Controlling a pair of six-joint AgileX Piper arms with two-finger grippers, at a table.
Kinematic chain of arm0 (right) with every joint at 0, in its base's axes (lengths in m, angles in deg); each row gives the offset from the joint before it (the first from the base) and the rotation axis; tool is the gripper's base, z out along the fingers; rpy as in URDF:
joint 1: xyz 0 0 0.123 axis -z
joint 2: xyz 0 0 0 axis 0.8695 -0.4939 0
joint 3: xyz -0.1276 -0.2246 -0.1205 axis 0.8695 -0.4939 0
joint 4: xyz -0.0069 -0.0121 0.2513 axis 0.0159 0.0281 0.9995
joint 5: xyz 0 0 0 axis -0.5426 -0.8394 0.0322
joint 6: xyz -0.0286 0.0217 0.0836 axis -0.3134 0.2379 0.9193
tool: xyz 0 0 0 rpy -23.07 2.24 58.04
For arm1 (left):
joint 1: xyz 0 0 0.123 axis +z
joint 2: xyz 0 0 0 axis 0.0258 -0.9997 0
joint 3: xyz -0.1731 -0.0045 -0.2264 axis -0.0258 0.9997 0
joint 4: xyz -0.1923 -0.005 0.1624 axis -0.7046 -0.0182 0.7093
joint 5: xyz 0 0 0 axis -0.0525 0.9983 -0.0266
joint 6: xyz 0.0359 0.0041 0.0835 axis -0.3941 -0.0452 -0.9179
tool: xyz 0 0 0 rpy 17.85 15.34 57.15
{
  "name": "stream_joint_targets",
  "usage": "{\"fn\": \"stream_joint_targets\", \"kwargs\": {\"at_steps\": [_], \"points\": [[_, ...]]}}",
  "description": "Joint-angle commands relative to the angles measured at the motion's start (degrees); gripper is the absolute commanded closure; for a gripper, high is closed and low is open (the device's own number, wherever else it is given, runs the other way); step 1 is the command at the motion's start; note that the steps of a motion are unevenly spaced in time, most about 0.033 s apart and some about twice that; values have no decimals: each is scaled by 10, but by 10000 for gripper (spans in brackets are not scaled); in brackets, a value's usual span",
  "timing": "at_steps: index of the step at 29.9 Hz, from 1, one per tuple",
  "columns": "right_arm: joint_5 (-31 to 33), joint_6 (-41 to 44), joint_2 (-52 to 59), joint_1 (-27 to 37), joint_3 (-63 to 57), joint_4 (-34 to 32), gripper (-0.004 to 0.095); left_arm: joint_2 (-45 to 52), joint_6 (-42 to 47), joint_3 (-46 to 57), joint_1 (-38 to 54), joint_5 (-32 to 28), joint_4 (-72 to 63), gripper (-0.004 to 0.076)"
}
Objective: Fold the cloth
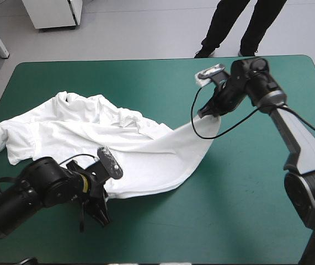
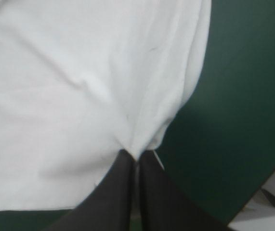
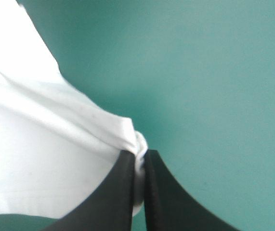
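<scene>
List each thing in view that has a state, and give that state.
T-shirt: unfolded, rumpled, pinched at two spots on its edge.
Left pincer: shut on the T-shirt's near edge.
Right pincer: shut on a bunched bit of the T-shirt's far end.

The high camera looks forward and down from behind, holding most of the counter [image 1: 245, 210]. The 2 wrist cameras look closely along the left end effector [image 2: 136, 156] and right end effector [image 3: 139, 154]; all 3 views share the T-shirt [image 1: 118, 143] at their tips.
</scene>
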Motion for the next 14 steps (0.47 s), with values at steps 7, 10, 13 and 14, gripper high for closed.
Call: {"fn": "stream_joint_targets", "kwargs": {"at_steps": [7, 10, 13, 14], "points": [[-10, 13, 185, 39, 157, -20, 925, 42, 57, -293, -3, 42, 110, 746], [-27, 18, 225, 40, 198, -38, 925, 39, 49, -379, -3, 42, 168, 746], [-41, 19, 259, 40, 226, -38, 925, 31, 46, -450, -3, 42, 238, 746], [-45, 19, 270, 40, 235, -38, 925, 28, 46, -474, -3, 42, 250, 746]]}}
